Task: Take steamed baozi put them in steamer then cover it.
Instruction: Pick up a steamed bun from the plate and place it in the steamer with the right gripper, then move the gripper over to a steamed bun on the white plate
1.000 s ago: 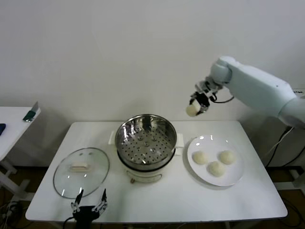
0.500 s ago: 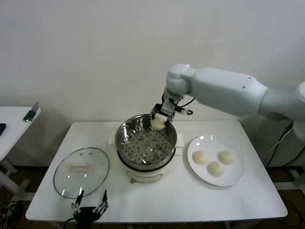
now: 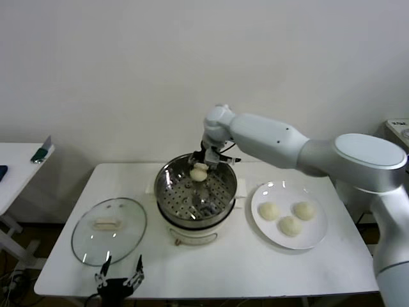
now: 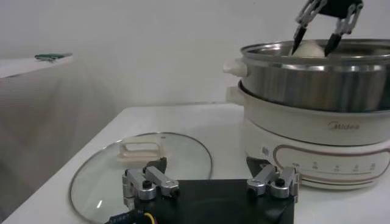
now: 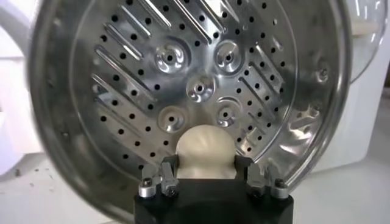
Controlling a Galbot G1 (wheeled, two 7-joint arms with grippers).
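Fingers of the right gripper [image 3: 199, 167] are closed on one baozi [image 3: 199, 173], holding it just above the far part of the steamer's [image 3: 196, 191] perforated floor, inside the rim. From the right wrist the bun [image 5: 205, 152] sits between the two fingers, with the holed steel bottom [image 5: 195, 91] spread beyond it and nothing else lying in the pot. The left wrist view shows the same bun [image 4: 308, 50] peeking over the steamer's rim [image 4: 317, 64] between the dark fingertips reaching down from above. The steamer stands on its white cooker base [image 3: 192, 235] near the middle of the surface [image 3: 243, 268]. To the robot's right of it, a white plate [image 3: 313, 240] carries three more baozi [image 3: 291, 225] close together. To the robot's left, the glass cover [image 3: 109, 230] lies flat on the surface with its cream handle [image 3: 106, 224] up, well apart from the pot. The left gripper [image 3: 119, 278] hangs low at the near edge of the surface, just beside the cover, its fingers spread wide and holding nothing.
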